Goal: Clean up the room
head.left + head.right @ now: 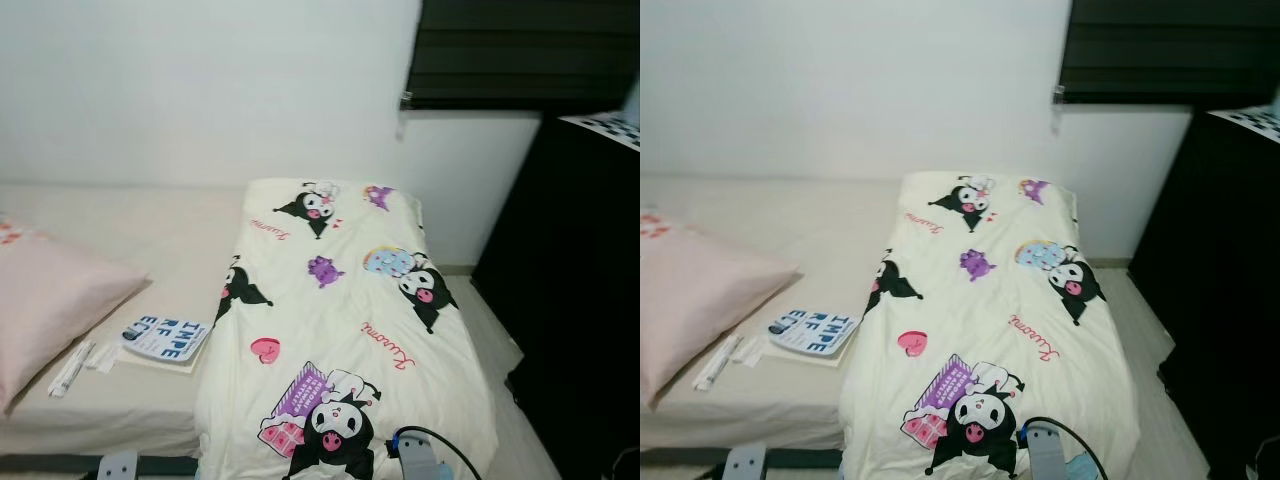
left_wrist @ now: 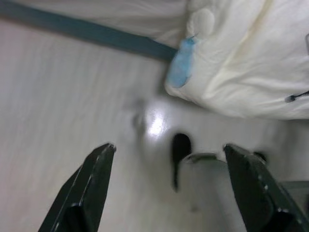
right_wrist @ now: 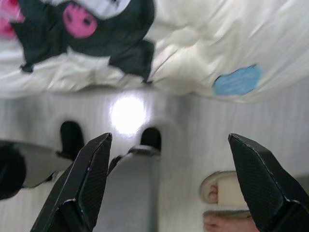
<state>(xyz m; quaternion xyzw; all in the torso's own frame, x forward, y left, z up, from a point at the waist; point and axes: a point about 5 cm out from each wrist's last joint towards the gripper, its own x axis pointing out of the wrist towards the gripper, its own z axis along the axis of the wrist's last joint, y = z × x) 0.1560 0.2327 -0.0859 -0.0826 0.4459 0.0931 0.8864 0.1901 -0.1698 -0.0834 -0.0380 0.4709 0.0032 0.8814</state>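
So right now it looks like the scouting stage of the cleanup: the robot stands at the long side of the bed [image 1: 150, 240] looking it over, and nothing is picked up yet. Going from the left, there's a pink pillow [image 1: 50, 300] lying on the bare mattress, then a white pen-like thing [image 1: 72, 368] just beside its edge, then a booklet with big blue letters [image 1: 168, 340] near that. Further right, a cream blanket with cartoon characters [image 1: 340, 330] is spread over the right half of the bed and hangs off its near side, and past it there's a tall black cabinet [image 1: 580, 280] against the wall. Both arms hang low over the pale floor [image 2: 58, 96]. The left pincer [image 2: 171, 186] is spread wide and holds nothing, and the right pincer [image 3: 171, 181] is wide and empty too; in its view a person's foot in a sandal [image 3: 222, 200] stands on the floor close by. My guess for the next move: step toward the left side, bring an arm up over the mattress and go for the booklet or the pen, which lie flat so the grab will need a low approach.
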